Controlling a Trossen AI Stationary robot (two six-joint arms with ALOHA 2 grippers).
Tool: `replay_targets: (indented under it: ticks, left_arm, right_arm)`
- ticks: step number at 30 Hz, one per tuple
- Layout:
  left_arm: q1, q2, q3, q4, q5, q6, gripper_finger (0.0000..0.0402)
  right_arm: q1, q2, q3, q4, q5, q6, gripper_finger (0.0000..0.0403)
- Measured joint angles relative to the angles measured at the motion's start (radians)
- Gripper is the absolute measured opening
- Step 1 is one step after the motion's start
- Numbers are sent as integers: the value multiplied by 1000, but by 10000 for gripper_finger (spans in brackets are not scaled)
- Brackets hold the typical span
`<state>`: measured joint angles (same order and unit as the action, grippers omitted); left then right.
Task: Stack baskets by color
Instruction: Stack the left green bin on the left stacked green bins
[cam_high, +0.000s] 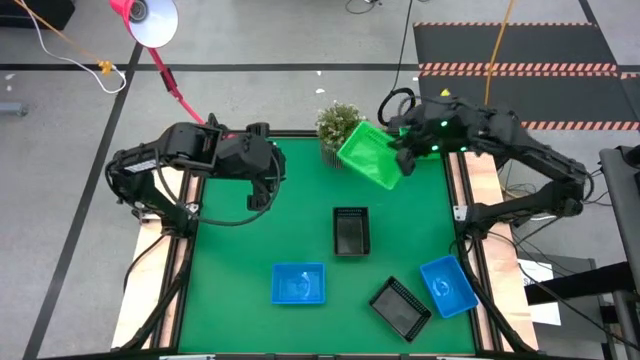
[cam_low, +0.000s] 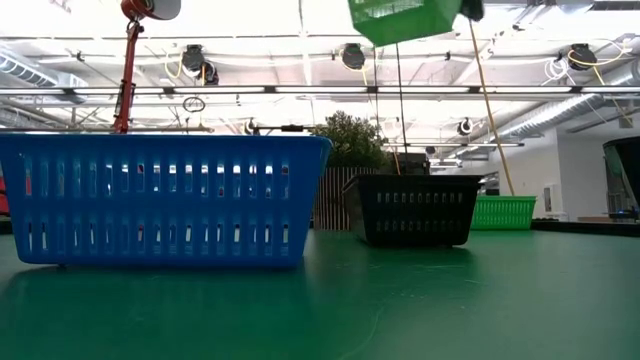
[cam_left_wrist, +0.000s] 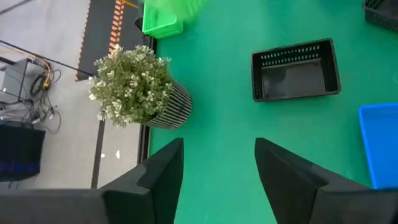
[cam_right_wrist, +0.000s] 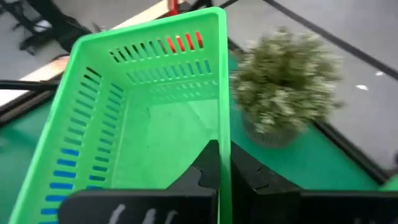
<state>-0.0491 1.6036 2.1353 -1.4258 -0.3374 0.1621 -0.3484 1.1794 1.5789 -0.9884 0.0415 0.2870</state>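
From above, the right gripper (cam_high: 404, 152) holds a green basket (cam_high: 368, 155) tilted in the air beside the potted plant (cam_high: 337, 123), while the left gripper (cam_high: 268, 172) hangs over the bare green table (cam_high: 240, 250); a black basket (cam_high: 350, 231), a blue basket (cam_high: 298, 283), a second black basket (cam_high: 400, 307) and a second blue basket (cam_high: 447, 285) sit farther off. At table height, the lifted green basket (cam_low: 404, 18) hangs high above the black basket (cam_low: 412, 209). The left wrist view shows its fingers (cam_left_wrist: 163, 171) spread apart with nothing between them, the plant (cam_left_wrist: 134, 87) just beyond. The right wrist view shows its fingers (cam_right_wrist: 208, 168) pinched on the green basket's (cam_right_wrist: 137, 118) wall
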Motion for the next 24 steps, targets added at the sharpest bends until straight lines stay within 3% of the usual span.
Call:
replay_targets:
  ticks: [4,11,17,24]
  left_arm:
    - [11,0,0,2,0,-12,190]
    - [61,0,0,100,0,-54,186]
    - [132,0,0,292,3,-119,186]
    - [215,51,1,539,122,-135,186]
  right_arm:
    - [-88,-26,56,-114,-17,-84,2]
    - [-205,-59,83,-127,-47,-332,2]
    - [-253,-60,83,-126,-47,-566,2]
    - [-323,-51,83,-117,-47,-810,2]
